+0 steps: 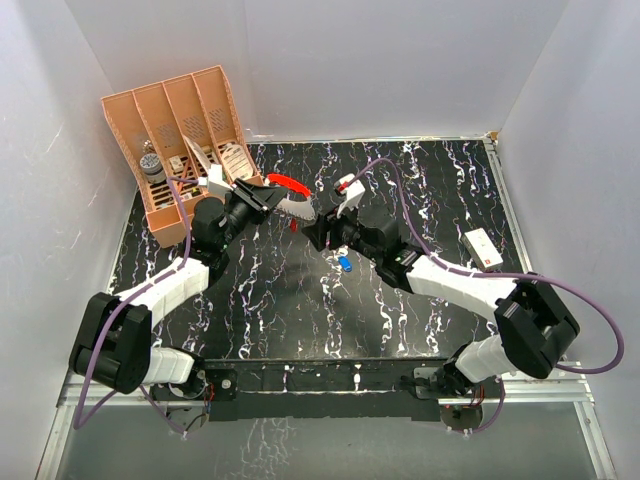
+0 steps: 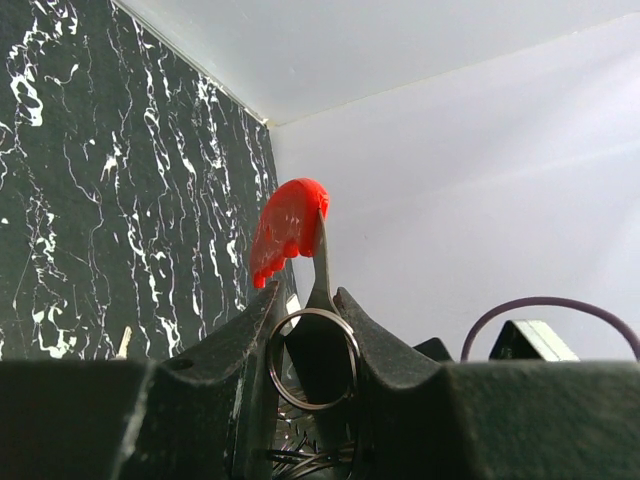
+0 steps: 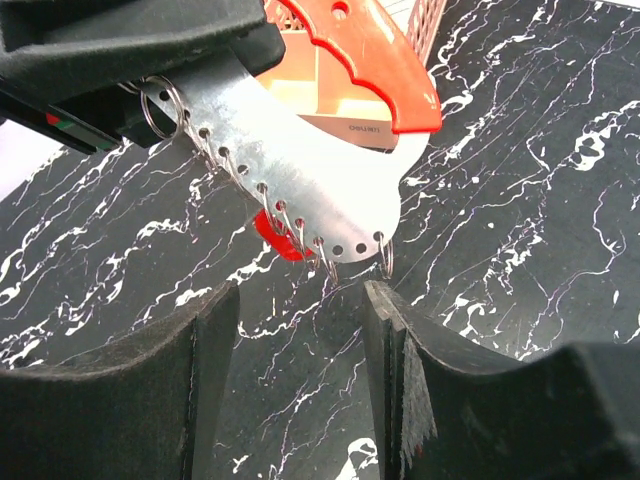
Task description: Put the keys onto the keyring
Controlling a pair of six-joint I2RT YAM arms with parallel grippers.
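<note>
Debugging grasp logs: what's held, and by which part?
Left gripper clamps the keyring by one end of its silvery plate. Right gripper is open, holding nothing.

The keyring [image 3: 300, 170], a silvery ring-edged plate, held aloft; red key [image 3: 282, 240] partly behind it; blue key [image 1: 345, 264] flat on counter [image 1: 450, 200]
</note>
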